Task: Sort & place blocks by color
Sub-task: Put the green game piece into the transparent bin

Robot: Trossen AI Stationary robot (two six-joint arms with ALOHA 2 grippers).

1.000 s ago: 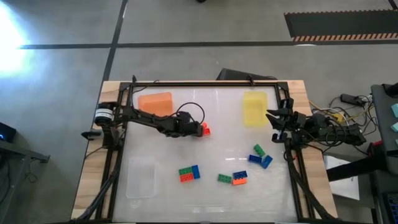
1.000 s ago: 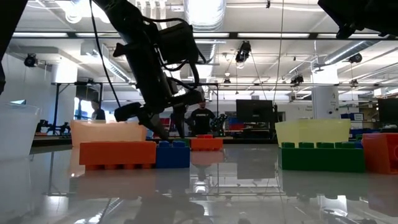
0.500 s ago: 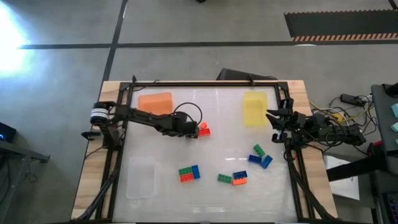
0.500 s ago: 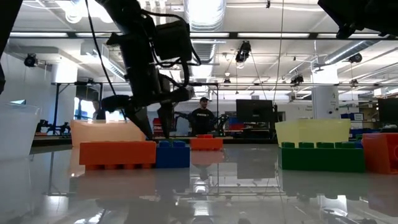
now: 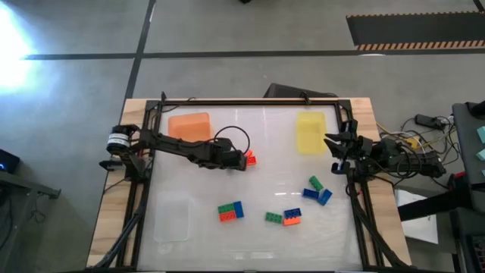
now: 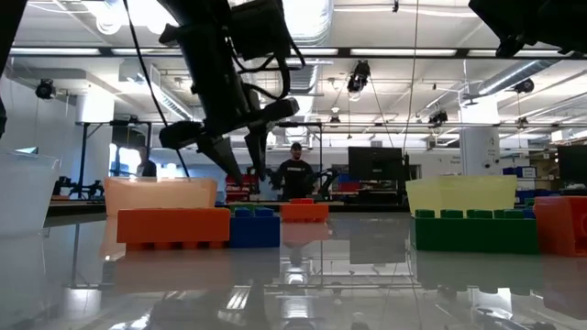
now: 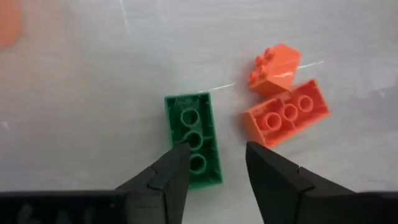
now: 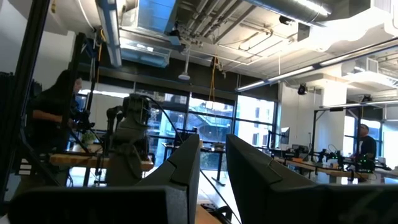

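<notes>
My left gripper (image 5: 236,158) hovers open over the middle of the table, raised above the surface in the low view (image 6: 240,156). In the left wrist view a green block (image 7: 194,140) lies studs-down below its two fingers (image 7: 214,163), untouched. Two red-orange blocks (image 7: 285,113) (image 7: 273,62) lie just beyond; the smaller one is tilted. More blocks lie toward the near edge: a green, orange and blue cluster (image 5: 230,211), a green one (image 5: 273,218), a blue-orange pair (image 5: 292,217), a green one (image 5: 315,183) and two blue ones (image 5: 320,196). My right gripper (image 5: 333,150) waits open at the table's right edge.
An orange tray (image 5: 189,125) stands at the far left, a yellow tray (image 5: 310,131) at the far right and a clear tray (image 5: 172,214) at the near left. A dark frame (image 5: 250,101) borders the table. People stand in the room beyond (image 6: 295,179).
My left gripper has risen from table height beside the red-orange blocks and now hangs clear above them, having turned somewhat about its axis. The blocks on the table have stayed where they were.
</notes>
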